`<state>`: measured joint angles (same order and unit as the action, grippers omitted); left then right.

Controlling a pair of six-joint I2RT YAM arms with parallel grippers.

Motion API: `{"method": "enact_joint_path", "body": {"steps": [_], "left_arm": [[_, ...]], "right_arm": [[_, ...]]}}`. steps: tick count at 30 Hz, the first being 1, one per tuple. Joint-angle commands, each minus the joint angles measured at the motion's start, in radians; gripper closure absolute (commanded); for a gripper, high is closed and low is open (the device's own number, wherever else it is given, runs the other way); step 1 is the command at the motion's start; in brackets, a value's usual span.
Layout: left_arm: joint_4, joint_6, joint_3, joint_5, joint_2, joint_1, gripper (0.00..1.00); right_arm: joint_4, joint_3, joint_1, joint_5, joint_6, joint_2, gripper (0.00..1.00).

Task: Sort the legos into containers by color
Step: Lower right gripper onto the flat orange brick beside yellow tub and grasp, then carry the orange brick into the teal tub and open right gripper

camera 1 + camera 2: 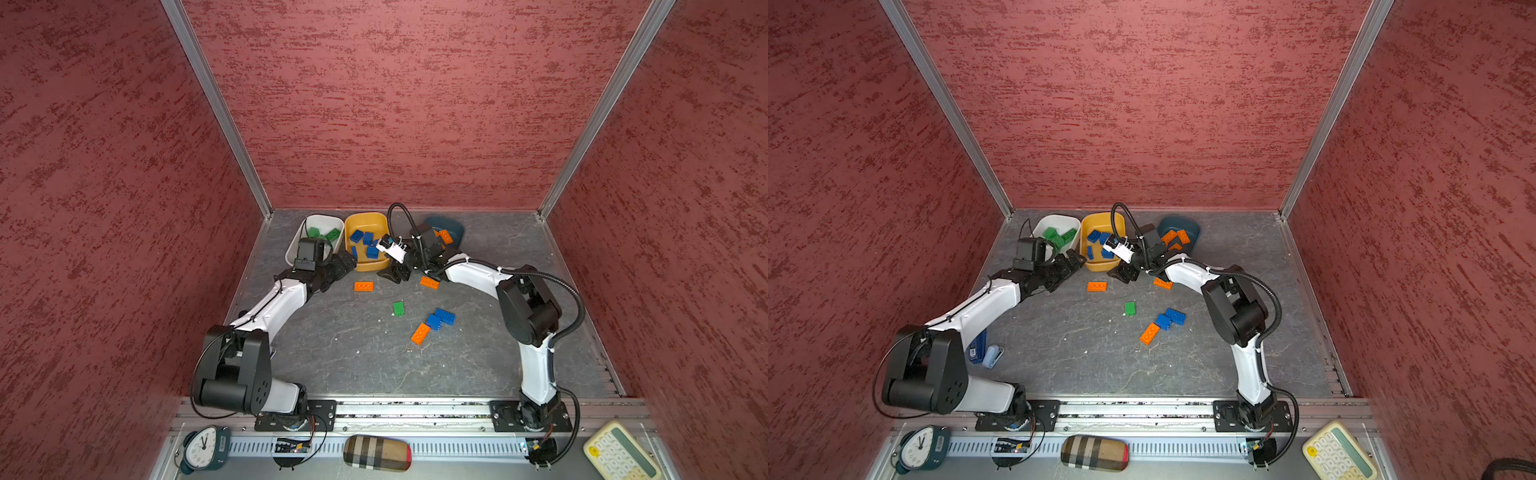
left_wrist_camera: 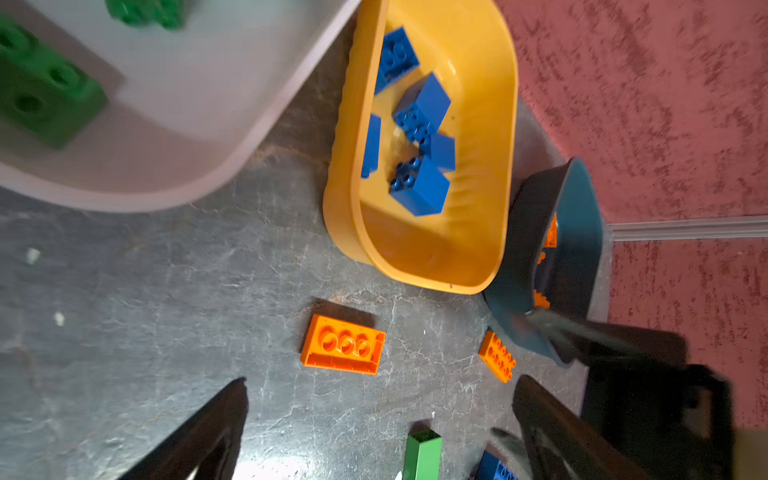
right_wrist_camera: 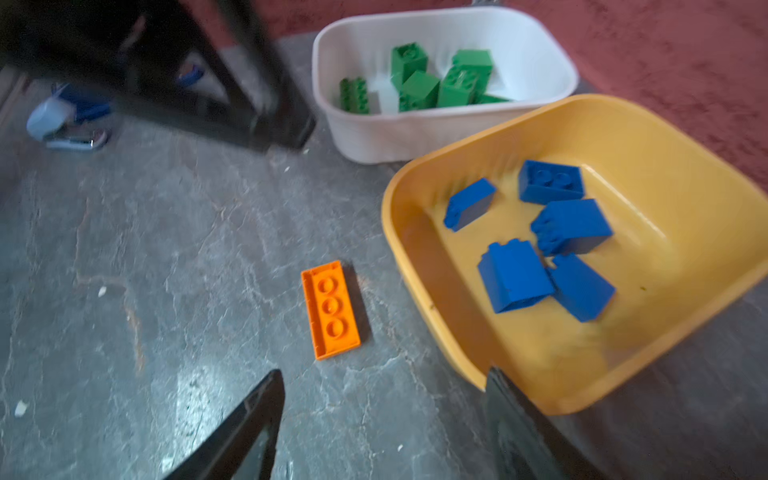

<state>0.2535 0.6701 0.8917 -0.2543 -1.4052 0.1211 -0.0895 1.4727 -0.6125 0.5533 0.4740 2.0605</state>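
1. Three tubs stood in a row at the back of the table [image 1: 353,361]. The white tub [image 1: 293,246] was on the left, the yellow-orange tub [image 1: 366,217] in the middle and the teal tub [image 1: 456,229] on the right.
2. Green legos [image 3: 419,88] lay in the white tub, blue legos [image 3: 515,276] in the yellow-orange tub and orange legos [image 1: 445,236] in the teal tub.
3. Six pieces lay loose on the table. A flat orange lego [image 1: 363,286], underside up, was just in front of the yellow-orange tub. A second orange lego [image 1: 428,282] was partly under the right arm. A green lego [image 1: 398,308] sat near the middle. Two blue legos [image 1: 444,316] were touching, with a third orange lego [image 1: 420,333] just beside them.
4. The left tool [image 2: 380,386] hung low near the front corners of the white and yellow-orange tubs. Its jaws were spread wide and held nothing.
5. The right tool [image 3: 384,374] was at the front rim of the yellow-orange tub, on the teal tub's side. Its jaws were apart and empty.
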Motion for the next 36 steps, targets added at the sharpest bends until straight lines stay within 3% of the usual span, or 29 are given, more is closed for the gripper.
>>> {"method": "enact_joint_path", "body": {"steps": [1,8,13,23,30,36], "left_arm": [[0.03,0.012,0.011,0.047,0.034,-0.022,0.0],[0.099,0.008,0.01,0.112,0.072,-0.059,0.01],[0.13,0.005,0.001,0.127,0.078,-0.081,0.0],[0.132,0.001,-0.015,0.132,0.079,-0.083,0.01],[0.13,-0.004,-0.011,0.127,0.065,-0.081,0.0],[0.136,-0.019,0.004,0.138,0.053,-0.062,0.0]], "right_arm": [[-0.162,0.085,-0.042,0.028,0.216,0.057,0.24],[-0.272,0.251,-0.095,-0.022,0.305,0.195,0.26],[-0.296,0.338,-0.107,-0.043,0.299,0.274,0.3],[-0.559,0.573,-0.126,-0.145,0.325,0.418,0.42],[-0.616,0.596,-0.136,-0.171,0.351,0.422,0.67],[-0.556,0.518,-0.136,-0.127,0.323,0.297,0.73]]}}
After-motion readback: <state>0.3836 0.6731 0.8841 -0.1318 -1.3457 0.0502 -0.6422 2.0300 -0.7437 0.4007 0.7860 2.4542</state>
